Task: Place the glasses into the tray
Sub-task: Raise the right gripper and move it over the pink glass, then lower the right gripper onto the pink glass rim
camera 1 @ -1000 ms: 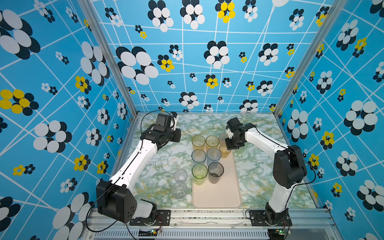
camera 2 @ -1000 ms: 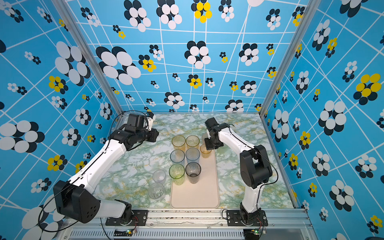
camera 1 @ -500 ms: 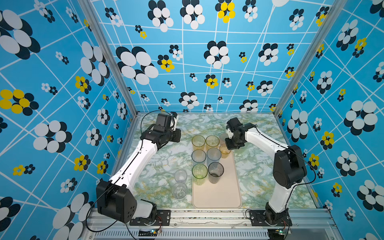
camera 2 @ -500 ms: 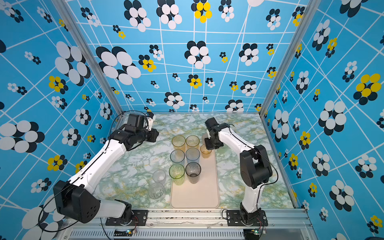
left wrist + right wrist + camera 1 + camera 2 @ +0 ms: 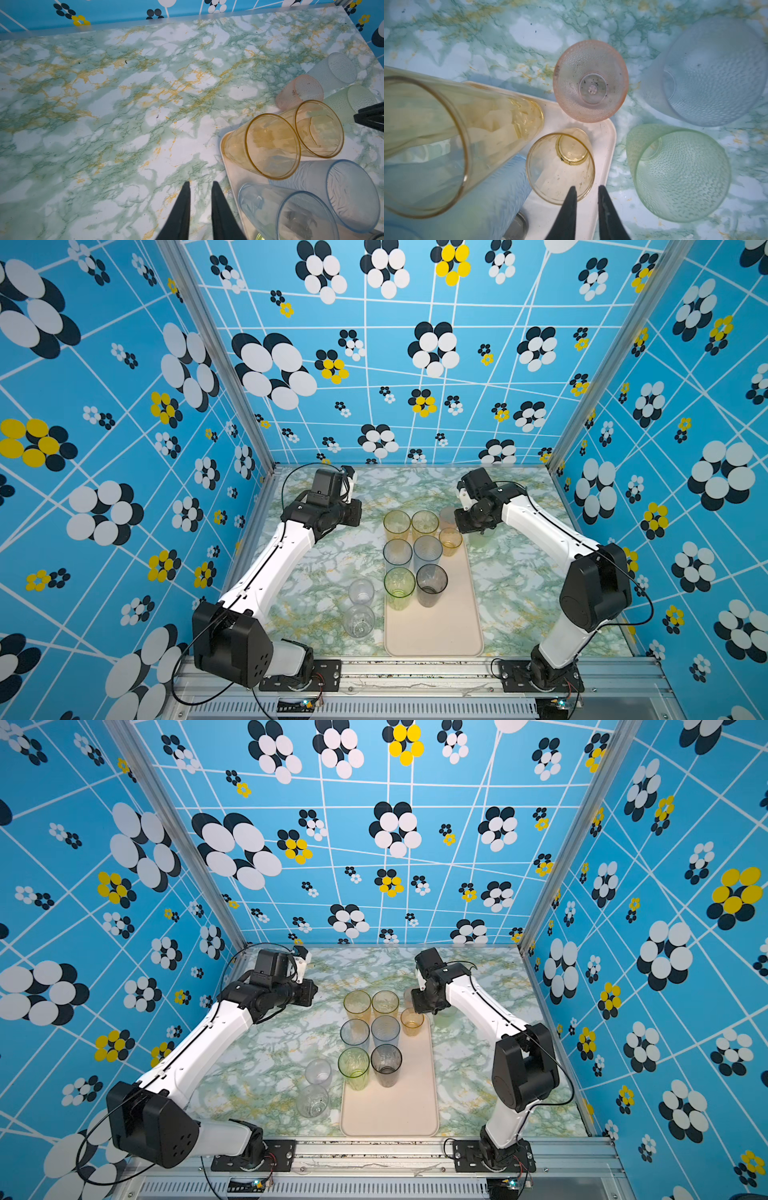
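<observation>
Change: the right gripper (image 5: 585,186) has let its jaws part a little over the last second. It has also risen a little. Nothing else has shifted.
Right gripper: it sits at the tray's upper right corner in both top views. Its black fingers stand a narrow gap apart and clamp nothing. The rim of the short amber glass (image 5: 560,166) crosses that gap. Whether a finger touches the rim cannot be told.
Left gripper (image 5: 199,182): it is left of centre in both top views, near the tray's upper left corner. Its jaws are slightly apart and empty, over bare table (image 5: 104,104).
Tray (image 5: 436,626): it lies at lower centre in both top views, with its long side running up the frame. Its lower half is bare.
In tray: seven upright glasses fill the upper half. The tall amber glasses (image 5: 397,524) stand side by side at the top, with the short amber glass at the upper right corner. The blue glasses (image 5: 428,549) are below them, then the green glass (image 5: 400,585) and the grey glass (image 5: 432,583).
Off tray, left: the clear glasses (image 5: 360,591) stand one above the other, just beside the left rim.
Off tray, upper right: the pink glass (image 5: 590,81) stands on the table just beyond the tray corner. The frosted green glass (image 5: 679,172) is right of that corner, partly under the arm. The frosted pale glass (image 5: 714,70) is beside both and shows only in the wrist views.
</observation>
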`<move>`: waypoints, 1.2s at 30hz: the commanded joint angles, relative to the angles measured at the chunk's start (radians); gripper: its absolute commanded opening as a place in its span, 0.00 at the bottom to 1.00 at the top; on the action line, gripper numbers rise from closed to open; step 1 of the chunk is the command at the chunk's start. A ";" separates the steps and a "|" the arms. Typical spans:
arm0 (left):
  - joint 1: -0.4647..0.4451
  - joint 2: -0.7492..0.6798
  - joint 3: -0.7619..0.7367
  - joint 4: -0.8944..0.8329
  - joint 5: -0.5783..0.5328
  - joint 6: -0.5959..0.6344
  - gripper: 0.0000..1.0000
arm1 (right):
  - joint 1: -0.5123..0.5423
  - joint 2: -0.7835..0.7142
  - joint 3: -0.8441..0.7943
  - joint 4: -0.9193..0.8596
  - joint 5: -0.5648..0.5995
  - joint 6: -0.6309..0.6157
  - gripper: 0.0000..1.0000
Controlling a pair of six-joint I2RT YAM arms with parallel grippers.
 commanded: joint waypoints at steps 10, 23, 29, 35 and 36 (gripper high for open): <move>-0.046 -0.011 -0.064 0.112 -0.027 -0.041 0.21 | -0.049 0.222 0.334 -0.111 -0.005 -0.047 0.21; -0.035 -0.019 -0.048 0.077 -0.036 -0.016 0.22 | -0.060 0.424 0.554 -0.228 0.008 -0.091 0.21; -0.025 -0.012 -0.046 0.074 -0.033 -0.011 0.21 | -0.064 0.477 0.589 -0.251 0.048 -0.097 0.23; -0.019 -0.009 -0.045 0.072 -0.029 -0.008 0.21 | -0.069 0.510 0.620 -0.264 0.036 -0.100 0.23; -0.019 -0.010 -0.046 0.071 -0.029 -0.008 0.22 | -0.069 0.515 0.624 -0.265 0.038 -0.100 0.23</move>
